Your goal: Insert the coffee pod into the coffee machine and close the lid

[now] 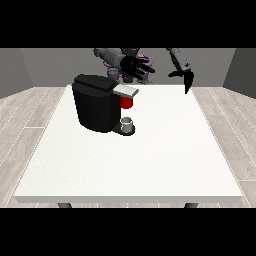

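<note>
The robot hand at the view's left (pixel 134 67) hovers spread above the coffee machine (pixel 100 102); the other (pixel 186 79) hangs with curved fingers.

Single camera across the table (pixel 130 170), facing the robot (pixel 131 56)

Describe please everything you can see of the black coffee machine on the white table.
The coffee machine is a black, boxy body, plastic by its look, standing upright on the white table, left of the middle. A grey lid juts out toward the view's right, with a red part under it. Below, a small grey cup sits on the machine's dark base. The robot hand at the view's left hovers above and behind the lid, fingers spread, apparently not touching it.
</note>
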Robot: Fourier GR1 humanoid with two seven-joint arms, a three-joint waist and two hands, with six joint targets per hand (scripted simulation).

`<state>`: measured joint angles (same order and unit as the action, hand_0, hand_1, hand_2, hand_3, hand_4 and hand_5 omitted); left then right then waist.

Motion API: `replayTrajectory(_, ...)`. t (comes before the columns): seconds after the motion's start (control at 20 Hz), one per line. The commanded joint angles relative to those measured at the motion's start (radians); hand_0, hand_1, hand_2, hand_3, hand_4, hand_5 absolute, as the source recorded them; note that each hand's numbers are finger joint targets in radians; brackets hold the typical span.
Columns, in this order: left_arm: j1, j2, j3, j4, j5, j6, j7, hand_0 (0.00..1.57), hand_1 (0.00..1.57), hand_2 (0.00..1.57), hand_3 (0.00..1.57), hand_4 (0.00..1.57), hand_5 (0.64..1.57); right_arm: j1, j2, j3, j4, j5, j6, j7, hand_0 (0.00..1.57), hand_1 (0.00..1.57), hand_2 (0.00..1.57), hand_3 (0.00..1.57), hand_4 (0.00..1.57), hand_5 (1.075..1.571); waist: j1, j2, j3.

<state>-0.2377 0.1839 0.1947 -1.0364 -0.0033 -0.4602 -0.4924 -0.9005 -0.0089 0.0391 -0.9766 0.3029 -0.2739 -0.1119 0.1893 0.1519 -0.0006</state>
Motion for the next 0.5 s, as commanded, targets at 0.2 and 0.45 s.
replayTrajectory(0.2,-0.016,-0.022,-0.027,0.007,0.008,-0.008,0.050,0.00,0.00,0.00,0.00,0.34,1.571,-0.061,0.009,0.027,0.031,-0.050,-0.013,0.001,0.00,0.00,0.00,0.00,0.41,1.571,0.031,-0.029,0.0005)
replayTrajectory(0.45,0.023,-0.021,-0.039,0.051,-0.031,0.003,-0.055,0.00,0.00,0.00,0.00,0.35,1.571,0.025,0.009,0.148,0.004,-0.102,0.023,-0.049,0.00,0.00,0.00,0.00,0.47,1.571,0.023,-0.037,0.0004)
